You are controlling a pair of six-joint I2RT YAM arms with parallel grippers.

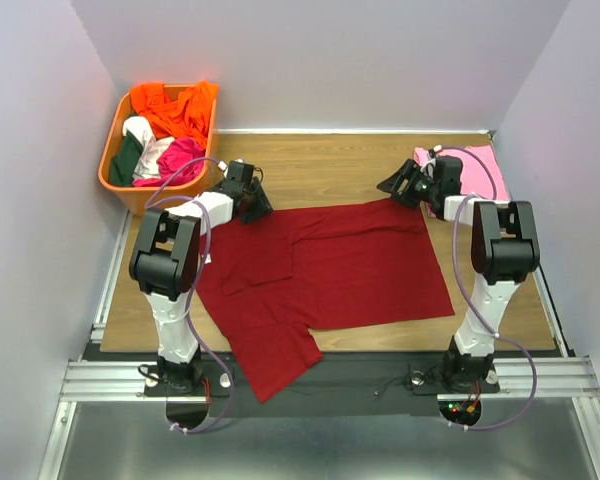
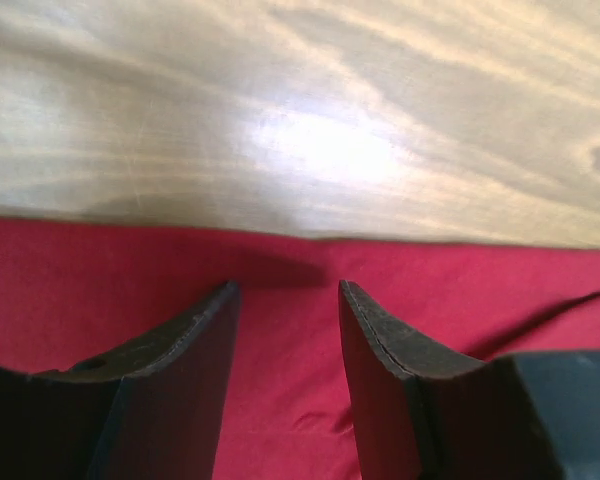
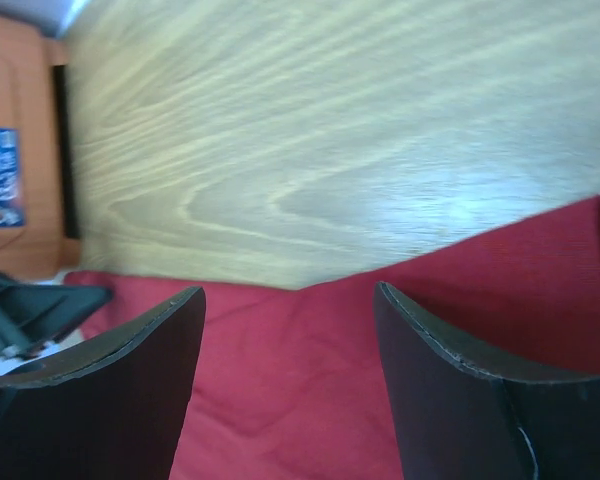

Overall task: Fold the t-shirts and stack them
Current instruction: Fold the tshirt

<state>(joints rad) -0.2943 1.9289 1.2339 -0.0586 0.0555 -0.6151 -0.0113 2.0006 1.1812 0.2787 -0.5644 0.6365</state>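
A dark red t-shirt lies spread across the middle of the wooden table. Part of it is folded over on the left, and one end hangs over the near edge. My left gripper hovers open at the shirt's far left corner. In the left wrist view its gripper has only red cloth beneath the gap. My right gripper stands open at the far right corner. In the right wrist view the fingers straddle the red cloth's edge without pinching it. A light pink t-shirt lies folded at the back right.
An orange plastic basket holding several crumpled garments stands at the back left, close behind my left arm. Grey walls enclose the table on three sides. Bare wood shows beyond the shirt's far edge.
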